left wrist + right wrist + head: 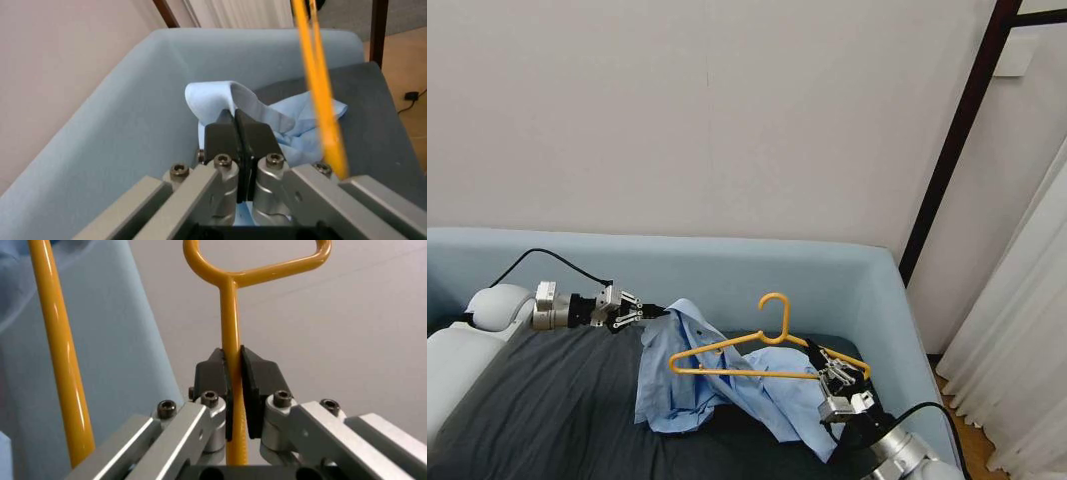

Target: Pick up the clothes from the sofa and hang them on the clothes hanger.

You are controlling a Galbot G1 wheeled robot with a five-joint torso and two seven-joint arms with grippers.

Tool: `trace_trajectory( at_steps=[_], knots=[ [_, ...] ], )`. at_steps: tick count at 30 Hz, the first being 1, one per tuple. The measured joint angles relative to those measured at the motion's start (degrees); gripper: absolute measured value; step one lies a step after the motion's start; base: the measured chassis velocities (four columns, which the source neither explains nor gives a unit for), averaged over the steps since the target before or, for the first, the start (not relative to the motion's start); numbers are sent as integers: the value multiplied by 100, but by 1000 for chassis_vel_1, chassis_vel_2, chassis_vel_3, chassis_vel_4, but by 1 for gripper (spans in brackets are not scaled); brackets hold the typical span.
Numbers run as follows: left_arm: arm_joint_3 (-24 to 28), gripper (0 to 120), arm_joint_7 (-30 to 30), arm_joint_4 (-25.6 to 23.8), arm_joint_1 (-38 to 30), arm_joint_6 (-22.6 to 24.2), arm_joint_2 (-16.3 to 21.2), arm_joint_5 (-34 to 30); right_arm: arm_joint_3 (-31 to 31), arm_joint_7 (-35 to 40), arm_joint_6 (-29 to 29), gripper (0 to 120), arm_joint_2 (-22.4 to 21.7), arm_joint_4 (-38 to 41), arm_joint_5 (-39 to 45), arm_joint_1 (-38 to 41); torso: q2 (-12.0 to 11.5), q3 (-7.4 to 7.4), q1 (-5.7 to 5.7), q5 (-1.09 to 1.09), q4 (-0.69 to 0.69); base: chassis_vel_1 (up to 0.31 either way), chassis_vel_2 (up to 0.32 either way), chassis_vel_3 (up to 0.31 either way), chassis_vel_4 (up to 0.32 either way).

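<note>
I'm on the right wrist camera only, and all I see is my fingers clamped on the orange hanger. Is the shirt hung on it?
Observer: Not yet. In the head view the light blue shirt is bunched on the dark sofa seat, and the right gripper holds the orange hanger across it.
Operator: Where is the left gripper?
Observer: The left gripper is at the shirt's upper edge, on the side away from yours.
Operator: Has it got the cloth?
Observer: Yes. The left wrist view shows its fingers shut on a fold of the blue fabric.
</note>
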Motion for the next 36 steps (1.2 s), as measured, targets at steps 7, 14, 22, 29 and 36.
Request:
trace_trajectory(
  at_steps=[7, 14, 22, 29, 36],
  knots=[
    [4, 0, -16, -151, 6, 66, 99, -161, -561, 635, -1021, 4, 247, -397, -211, 232, 0, 0, 0, 0, 1, 0, 0, 0, 0],
    [-5, 0, -20, -257, 45, 97, 117, -182, -884, 787, -1740, 4, 295, -470, 2, 275, 0, 0, 0, -1, 0, 0, 0, 0, 0],
    [3, 0, -22, -303, 74, 176, 23, -211, -1355, 854, -2101, 4, 405, -441, 1136, 551, 0, 0, 0, 0, 0, 0, 0, 0, 0],
    [63, 0, -59, -315, 114, 229, -221, -263, -1544, 867, -2048, 4, 627, -592, 1122, 713, 0, 0, 0, 0, -1, 0, 0, 0, 0],
    [69, 0, -87, -361, 364, 193, -609, -121, -1698, 941, -1650, 4, 913, -887, 636, 989, 0, 0, 0, 0, 0, 0, 0, 0, 0]
  ],
)
